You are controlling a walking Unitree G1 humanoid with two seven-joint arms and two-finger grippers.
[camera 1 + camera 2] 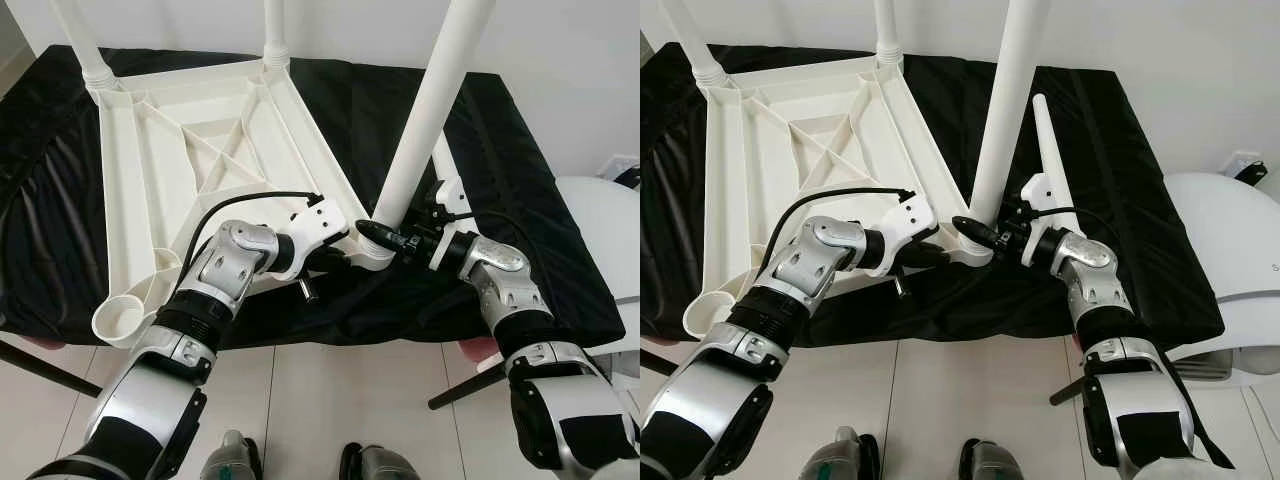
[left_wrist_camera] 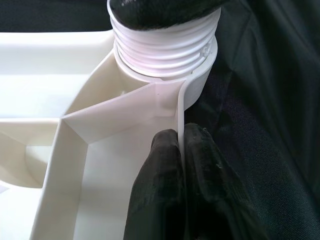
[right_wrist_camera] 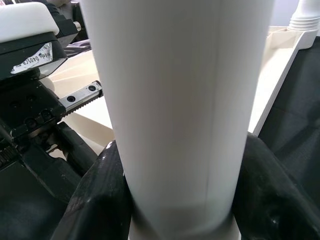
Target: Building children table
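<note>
Tabletop [image 1: 200, 150], a white ribbed plastic one, lies upside down on the black cloth [image 1: 520, 200] so its corner sockets face up, with two legs already standing at the far corners and one near socket [image 1: 120, 320] still empty. The left gripper [image 1: 335, 258], forearm reaching in low from the near edge, pinches the rim wall just beside the threaded socket [image 2: 165, 50], apparently to steady it. The right gripper [image 1: 385, 238], wrist bent inward, clasps the base of the third leg [image 1: 430, 110], which leans in that socket, seemingly for screwing home; a spare leg [image 1: 1052, 150] lies beside it.
</note>
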